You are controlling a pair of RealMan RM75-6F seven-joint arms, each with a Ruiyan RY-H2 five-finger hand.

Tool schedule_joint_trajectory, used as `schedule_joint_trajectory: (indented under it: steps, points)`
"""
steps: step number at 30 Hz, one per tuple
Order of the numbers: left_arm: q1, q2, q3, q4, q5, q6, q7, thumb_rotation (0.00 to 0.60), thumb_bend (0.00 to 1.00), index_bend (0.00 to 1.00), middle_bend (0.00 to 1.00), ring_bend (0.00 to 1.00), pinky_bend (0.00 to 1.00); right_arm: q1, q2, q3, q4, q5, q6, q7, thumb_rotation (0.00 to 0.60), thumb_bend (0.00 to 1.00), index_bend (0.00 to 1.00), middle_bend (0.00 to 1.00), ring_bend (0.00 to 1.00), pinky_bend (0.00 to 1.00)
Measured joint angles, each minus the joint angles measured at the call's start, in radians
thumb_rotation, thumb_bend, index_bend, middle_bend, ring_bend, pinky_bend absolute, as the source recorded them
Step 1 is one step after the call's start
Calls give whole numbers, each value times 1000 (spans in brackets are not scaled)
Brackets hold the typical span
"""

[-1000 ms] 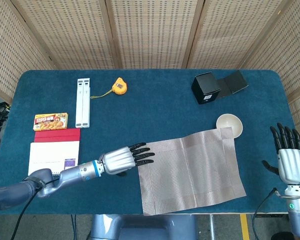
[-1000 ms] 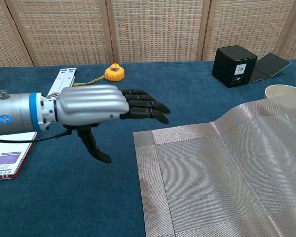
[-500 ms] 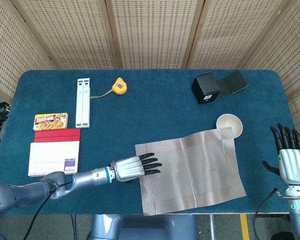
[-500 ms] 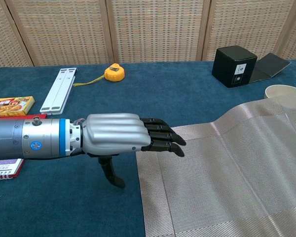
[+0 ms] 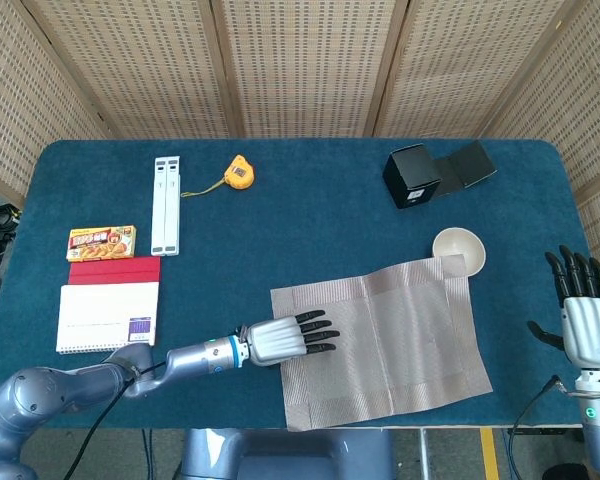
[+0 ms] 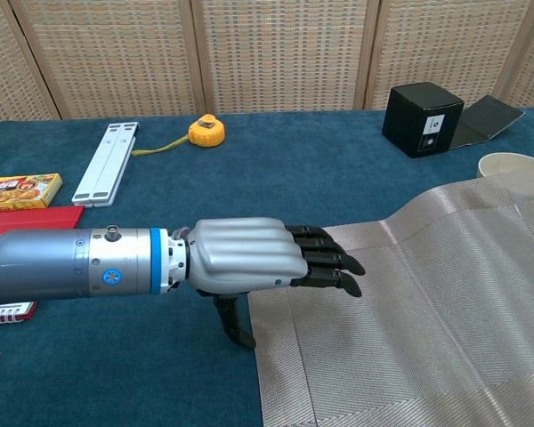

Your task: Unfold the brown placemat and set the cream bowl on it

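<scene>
Over the brown placemat (image 5: 380,340), the left hand (image 5: 285,340) lies flat, fingers extended, gripping nothing.

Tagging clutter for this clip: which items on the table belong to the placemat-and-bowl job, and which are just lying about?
Job:
placemat, spread out but rippled
bowl, at the placemat's far right corner
left hand, flat over the placemat's left edge
right hand, open, off to the right

Lying about:
black box
tape measure
white stand
snack box
red folder
notebook
</scene>
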Motion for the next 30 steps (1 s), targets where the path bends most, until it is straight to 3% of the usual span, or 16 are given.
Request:
schedule_joint_trajectory:
  steps: [27,30]
  points:
    - [-32,-32,45,36,-42,7,32,600,0,128,0,0,0,-12,13,12,-18,-9,0,4,600,0,0,0,0,0]
    - [-35,-39,47,38,-47,5,32,600,73,145,0,0,0,-14,15,11,-21,-12,1,4,600,0,0,0,0,0]
